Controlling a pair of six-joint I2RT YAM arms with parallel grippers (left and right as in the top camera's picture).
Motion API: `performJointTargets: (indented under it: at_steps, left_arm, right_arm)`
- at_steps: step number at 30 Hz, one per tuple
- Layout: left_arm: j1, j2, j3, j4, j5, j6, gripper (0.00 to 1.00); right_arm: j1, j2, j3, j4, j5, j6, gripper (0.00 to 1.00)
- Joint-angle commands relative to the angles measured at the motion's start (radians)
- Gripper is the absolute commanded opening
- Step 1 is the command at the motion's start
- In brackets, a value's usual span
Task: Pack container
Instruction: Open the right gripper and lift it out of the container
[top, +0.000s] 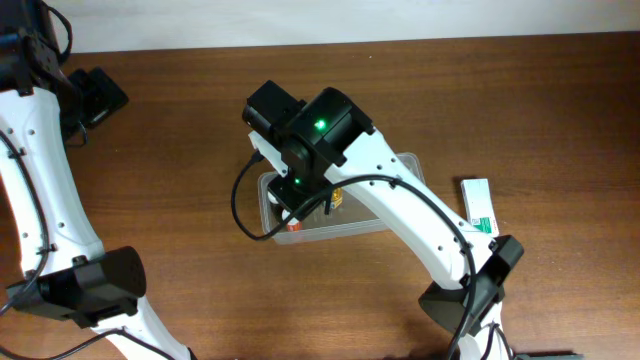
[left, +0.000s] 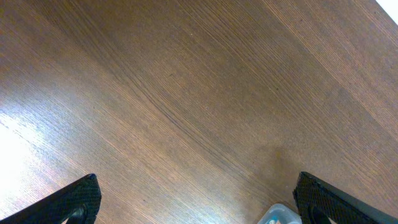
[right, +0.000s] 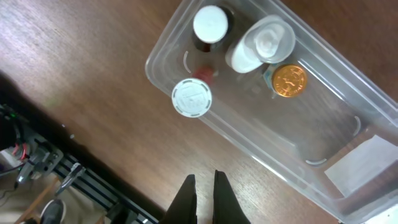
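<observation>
The clear plastic container (right: 311, 127) lies on the wooden table, mostly hidden under my right arm in the overhead view, with its left end and front rim (top: 310, 230) showing. Inside it are a dark bottle with a white cap (right: 211, 23), a white bottle standing upright, a gold-lidded jar (right: 289, 81) and a white-lidded bottle (right: 191, 98). My right gripper (right: 203, 180) hangs shut and empty above the container. My left gripper (left: 199, 202) stands open over bare wood at the far left.
A white-and-green carton box (top: 480, 206) lies right of the container. A white label (right: 360, 165) shows at the container's other end. A small clear plastic edge (left: 280, 216) peeks in at the bottom of the left wrist view. A dark rack (right: 56, 168) borders the table.
</observation>
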Motion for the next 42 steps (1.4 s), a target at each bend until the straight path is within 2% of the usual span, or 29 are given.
performJointTargets:
  at_steps: [1,7,14,18,26,30,34,40,42]
  left_arm:
    - [0.002,-0.01,0.01,0.0,0.003,0.016,1.0]
    - [0.002,-0.01,0.01,-0.001,0.003,0.016,1.0]
    - [0.002,-0.01,0.01,0.0,0.003,0.016,1.0]
    - [0.002,-0.01,0.01,0.0,0.003,0.016,1.0]
    - [0.002,-0.01,0.01,0.0,0.003,0.016,1.0]
    - [0.002,-0.01,0.01,0.0,0.003,0.016,1.0]
    - [0.002,-0.01,0.01,0.0,0.003,0.016,1.0]
    - [0.002,-0.01,0.01,0.0,0.003,0.016,1.0]
    - [0.002,-0.01,0.01,0.0,0.003,0.016,1.0]
  right_arm:
    - [-0.023,-0.01,0.013,-0.006,-0.001,0.008,0.04]
    - [-0.061,-0.01,0.012,-0.006,-0.084,0.007,0.04]
    - [-0.072,-0.071,-0.019,-0.006,-0.086,0.006,0.04]
    - [-0.097,-0.176,-0.116,-0.006,-0.058,0.003,0.04]
    - [-0.207,-0.465,-0.427,-0.006,-0.045,-0.002,0.04]
    - [-0.209,-0.541,-0.563,0.008,-0.051,-0.019,0.04]
    - [-0.208,-0.562,-0.719,0.108,-0.137,-0.019,0.04]
    - [-0.208,-0.558,-1.022,0.4,-0.327,-0.026,0.04]
    - [-0.202,-0.558,-1.075,0.465,-0.391,-0.095,0.04]
